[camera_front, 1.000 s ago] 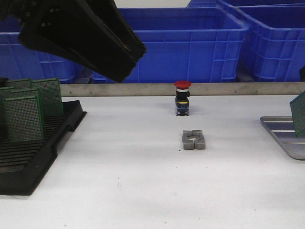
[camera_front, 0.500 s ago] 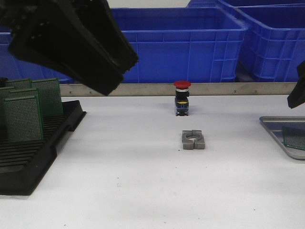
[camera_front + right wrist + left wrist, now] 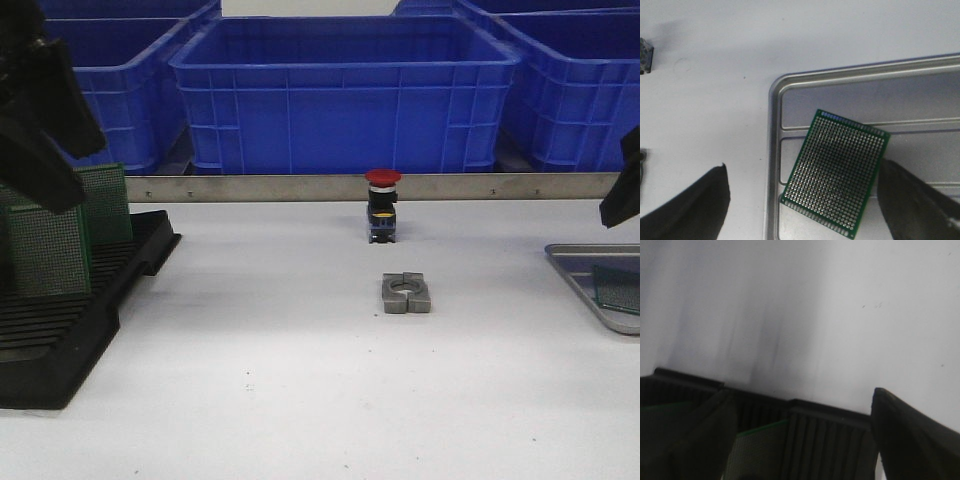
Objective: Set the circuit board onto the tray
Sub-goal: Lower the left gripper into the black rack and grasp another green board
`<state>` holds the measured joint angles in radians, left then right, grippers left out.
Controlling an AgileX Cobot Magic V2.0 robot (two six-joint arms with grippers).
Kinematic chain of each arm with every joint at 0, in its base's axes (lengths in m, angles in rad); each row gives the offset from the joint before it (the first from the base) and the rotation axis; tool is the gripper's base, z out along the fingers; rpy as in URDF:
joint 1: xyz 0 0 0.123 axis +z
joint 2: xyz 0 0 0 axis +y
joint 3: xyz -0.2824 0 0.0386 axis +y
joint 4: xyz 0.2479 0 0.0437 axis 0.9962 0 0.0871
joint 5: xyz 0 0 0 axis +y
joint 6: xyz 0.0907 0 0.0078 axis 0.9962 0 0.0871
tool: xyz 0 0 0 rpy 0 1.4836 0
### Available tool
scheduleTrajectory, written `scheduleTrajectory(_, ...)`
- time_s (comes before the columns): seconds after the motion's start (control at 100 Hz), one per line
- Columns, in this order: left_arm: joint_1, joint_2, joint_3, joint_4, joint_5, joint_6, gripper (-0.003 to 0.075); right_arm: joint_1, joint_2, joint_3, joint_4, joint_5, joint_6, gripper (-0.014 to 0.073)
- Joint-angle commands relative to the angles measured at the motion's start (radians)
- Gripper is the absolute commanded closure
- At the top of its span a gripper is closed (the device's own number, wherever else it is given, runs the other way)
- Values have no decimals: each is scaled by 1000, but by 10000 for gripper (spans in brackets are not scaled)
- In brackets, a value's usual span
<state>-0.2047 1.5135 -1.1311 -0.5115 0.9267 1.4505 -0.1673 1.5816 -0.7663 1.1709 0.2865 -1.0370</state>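
while you look across the front view from the left, your left gripper [image 3: 40,150] hangs dark and blurred over the black slotted rack [image 3: 70,320], which stands on the white table [image 3: 260,400] with green perforated boards [image 3: 48,248] upright in its slots. in the left wrist view its two fingers [image 3: 910,440] sit wide apart with nothing between them, rack ridges and a green board edge [image 3: 755,450] just beyond.

mid table you have a red-capped push button [image 3: 382,205] standing upright, and nearer the camera a small grey split clamp block [image 3: 406,293], apart from the button. blue plastic bins [image 3: 345,90] line the back behind a metal rail [image 3: 330,187].

far right, the tray [image 3: 580,275] lies flat at the table edge, partly cut off by the frame. the circuit board [image 3: 836,172] lies flat on the tray's ridged base, skewed to the rim, near the tray's rounded corner [image 3: 777,85]; you also see it in the front view [image 3: 615,288]. your right gripper [image 3: 805,210] hovers above it, fingers spread to either side and not touching the board. in the front view only a dark piece of it [image 3: 622,190] shows above the tray.
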Motion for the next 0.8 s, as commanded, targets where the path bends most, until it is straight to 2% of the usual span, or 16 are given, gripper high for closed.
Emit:
scheduleTrajectory(0.0, 35, -34, -31, -13, -41, -15, 208, -9, -35, -27, 18, 9, -15, -25)
scheduleTrajectory(0.48, 59, 63, -31, 82, -138, -15, 208, -9, -35, -27, 18, 19, -15, -25)
scheduleTrajectory(0.63, 59, 114, -37, 83, -195, -15, 208, -9, -35, -25, 18, 22, -15, -25)
scheduleTrajectory(0.79, 59, 155, -56, 83, -200, -15, 208, -9, -34, -22, 18, 22, -15, -25)
